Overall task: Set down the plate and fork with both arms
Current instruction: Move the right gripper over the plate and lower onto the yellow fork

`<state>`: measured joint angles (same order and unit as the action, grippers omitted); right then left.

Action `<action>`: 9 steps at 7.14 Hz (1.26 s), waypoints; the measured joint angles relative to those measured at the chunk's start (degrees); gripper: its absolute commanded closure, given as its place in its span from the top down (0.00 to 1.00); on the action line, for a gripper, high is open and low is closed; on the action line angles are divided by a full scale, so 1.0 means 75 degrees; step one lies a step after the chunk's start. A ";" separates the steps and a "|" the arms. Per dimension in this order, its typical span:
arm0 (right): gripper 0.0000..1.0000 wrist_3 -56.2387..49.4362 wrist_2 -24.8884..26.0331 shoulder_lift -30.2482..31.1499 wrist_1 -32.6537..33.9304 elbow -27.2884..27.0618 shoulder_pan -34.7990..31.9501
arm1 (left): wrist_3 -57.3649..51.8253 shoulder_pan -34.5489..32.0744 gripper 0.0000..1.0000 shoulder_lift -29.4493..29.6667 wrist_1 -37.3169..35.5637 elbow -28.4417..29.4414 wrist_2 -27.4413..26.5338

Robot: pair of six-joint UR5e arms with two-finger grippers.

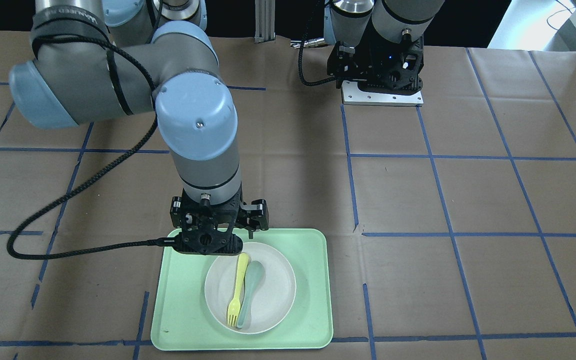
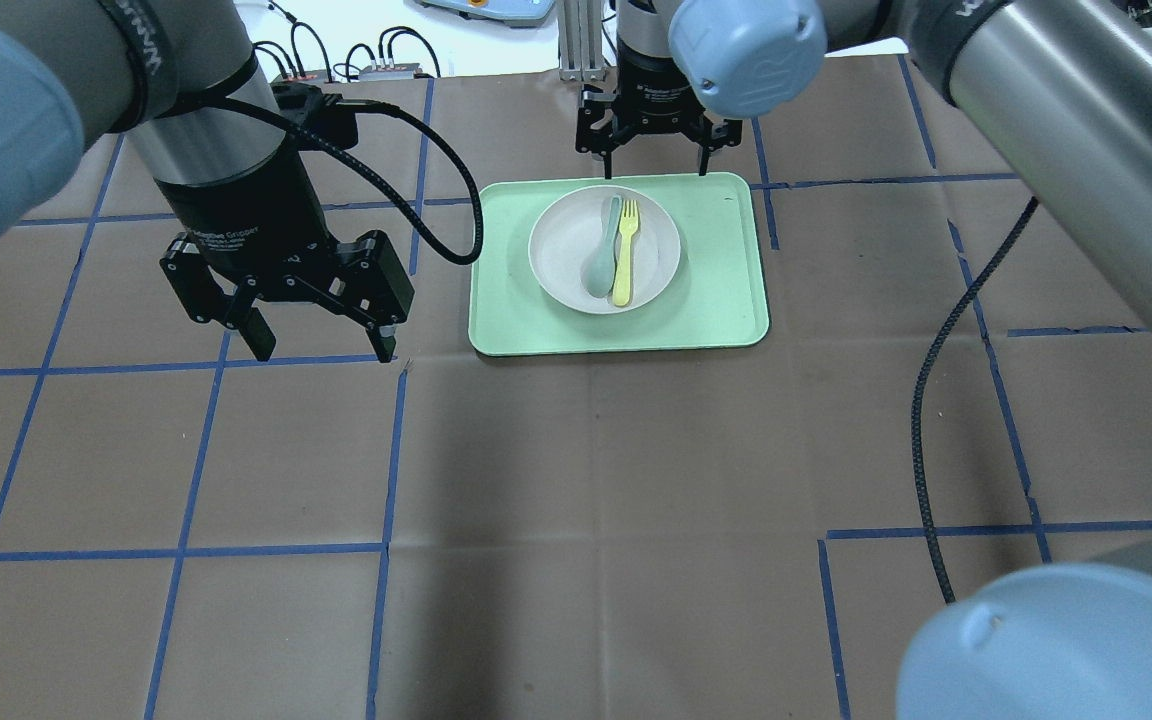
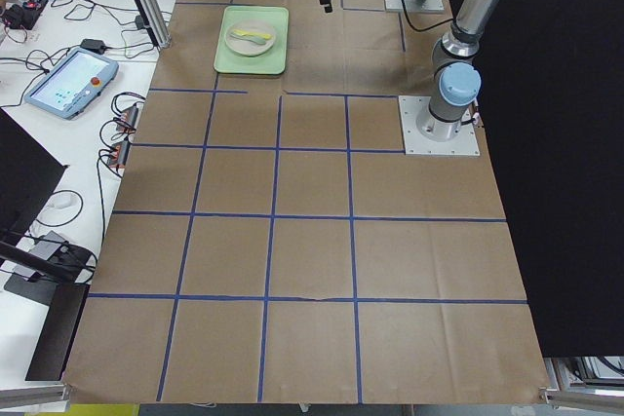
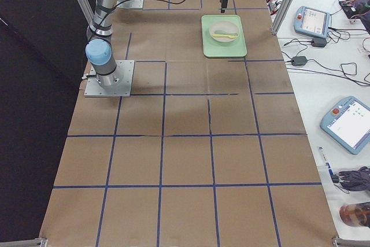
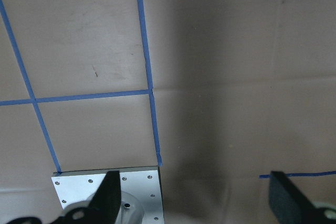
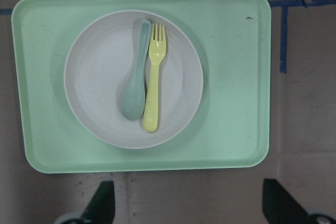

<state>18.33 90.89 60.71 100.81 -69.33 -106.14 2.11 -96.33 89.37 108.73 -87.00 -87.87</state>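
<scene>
The off-white plate [image 2: 566, 250] sits on a mint-green tray [image 2: 726, 290]. The yellow fork [image 2: 625, 255] lies in the plate, beside a grey-green spoon [image 2: 603, 260]. In the right wrist view the plate [image 6: 100, 82], fork [image 6: 154, 87] and spoon [image 6: 135, 87] lie straight below. My right gripper [image 2: 658, 170] is open and empty, above the tray's far edge in the overhead view. My left gripper [image 2: 324, 345] is open and empty, high above bare table to the left of the tray.
The table is brown paper with a grid of blue tape lines. The left arm's metal base plate [image 5: 105, 192] lies under the left gripper. The right arm's black cable [image 1: 68, 250] hangs beside the tray [image 1: 313, 300].
</scene>
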 measured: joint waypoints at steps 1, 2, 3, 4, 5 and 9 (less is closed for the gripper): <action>0.68 0.0081 -0.0001 -0.0238 0.0141 0.0013 -0.0043 | 0.0000 0.0000 1.00 0.0010 0.0000 -0.0002 0.0005; 0.65 0.0109 -0.0001 -0.0400 0.0198 0.0006 -0.0057 | 0.0000 0.0000 1.00 0.0021 -0.0004 -0.0002 0.0007; 0.61 0.0112 -0.0001 -0.0568 0.0240 -0.0007 -0.0058 | 0.0000 0.0000 1.00 0.0030 -0.0011 -0.0006 0.0008; 0.56 0.0101 -0.0001 -0.0763 0.0287 -0.0027 -0.0049 | 0.0000 0.0007 1.00 0.0023 -0.0027 -0.0018 0.0009; 0.54 0.0090 -0.0002 -0.0951 0.0312 -0.0040 -0.0037 | 0.0000 0.0018 1.00 -0.0010 -0.0046 -0.0029 0.0009; 0.55 0.0133 0.0031 -0.1517 0.0690 -0.0084 -0.0003 | -0.0010 0.0014 1.00 -0.0054 -0.0016 -0.0109 0.0014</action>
<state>19.33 91.12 49.33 105.98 -69.95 -106.16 2.03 -96.22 88.97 108.61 -87.81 -87.76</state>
